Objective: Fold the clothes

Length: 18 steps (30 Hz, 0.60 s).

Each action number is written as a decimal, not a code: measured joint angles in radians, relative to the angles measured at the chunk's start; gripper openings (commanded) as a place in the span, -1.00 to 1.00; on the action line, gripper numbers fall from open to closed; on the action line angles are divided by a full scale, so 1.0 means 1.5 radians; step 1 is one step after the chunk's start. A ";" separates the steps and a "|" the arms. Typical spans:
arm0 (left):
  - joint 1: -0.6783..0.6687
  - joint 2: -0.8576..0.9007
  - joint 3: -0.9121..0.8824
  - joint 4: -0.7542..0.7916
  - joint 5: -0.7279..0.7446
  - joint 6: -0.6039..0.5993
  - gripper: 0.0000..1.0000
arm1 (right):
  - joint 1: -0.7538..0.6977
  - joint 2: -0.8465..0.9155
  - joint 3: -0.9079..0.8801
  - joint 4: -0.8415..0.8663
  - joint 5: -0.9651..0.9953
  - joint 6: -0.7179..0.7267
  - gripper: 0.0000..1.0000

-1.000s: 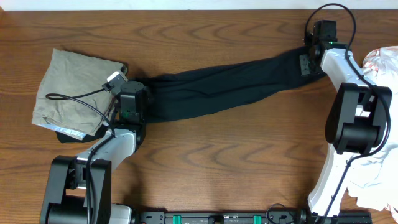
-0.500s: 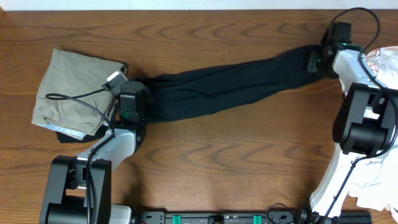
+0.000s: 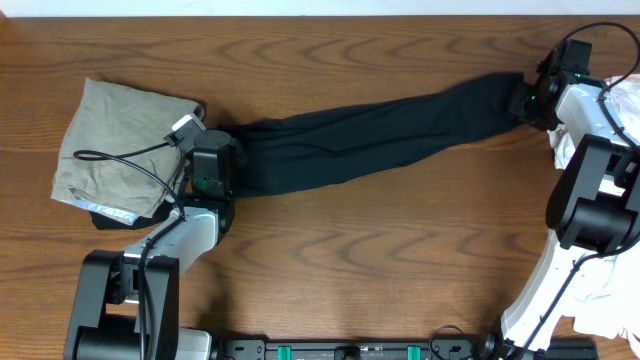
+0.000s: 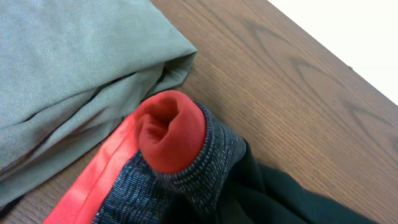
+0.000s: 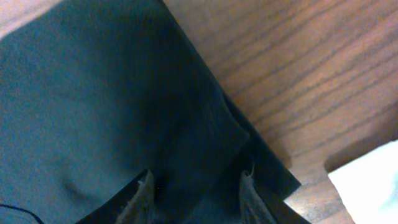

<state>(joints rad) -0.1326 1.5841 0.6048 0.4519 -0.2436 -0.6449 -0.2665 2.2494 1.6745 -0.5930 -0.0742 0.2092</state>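
Where the overhead frame runs from centre-left to upper right, the trousers [image 3: 370, 135] lie in one long dark band on the table [image 3: 380, 240], rising gently toward the right. Their heather-grey waistband [image 4: 186, 168] forms the left end. In the left wrist view it is bunched into a hump, with its orange-red edging [image 4: 168, 134] rolled over on top. The leg end reaches the upper right of the overhead frame.

The left gripper [image 3: 215, 150] sits over the waistband end with its jaws closed. Its fingers are hidden in both views, but the gathered waistband at its tip indicates a hold on the cloth. The right gripper [image 5: 196, 190] is at the leg end. Its fingers [image 5: 144, 190] stand part-way apart with a fold of black cloth between them. Whether they clamp that fold cannot be determined.

A folded khaki-grey garment [image 3: 115, 145] lies at the left of the overhead frame, its near edge touching the waistband. White fabric [image 3: 620, 100] shows at the right edge, just beside the right arm.
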 measured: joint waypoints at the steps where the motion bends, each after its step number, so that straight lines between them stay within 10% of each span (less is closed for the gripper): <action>1: 0.000 0.000 0.000 0.000 0.000 0.000 -0.87 | 0.000 0.000 0.000 0.006 -0.001 0.001 -0.18; 15: 0.000 0.000 0.000 -0.001 0.000 0.000 -0.87 | 0.000 0.000 0.000 0.022 -0.022 0.007 -0.36; 18: 0.000 0.000 0.000 -0.001 0.000 0.000 -0.87 | 0.000 0.000 0.000 0.020 -0.022 0.007 -0.70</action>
<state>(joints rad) -0.1326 1.5841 0.6048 0.4511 -0.2436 -0.6449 -0.2665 2.2494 1.6745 -0.5629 -0.1066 0.2192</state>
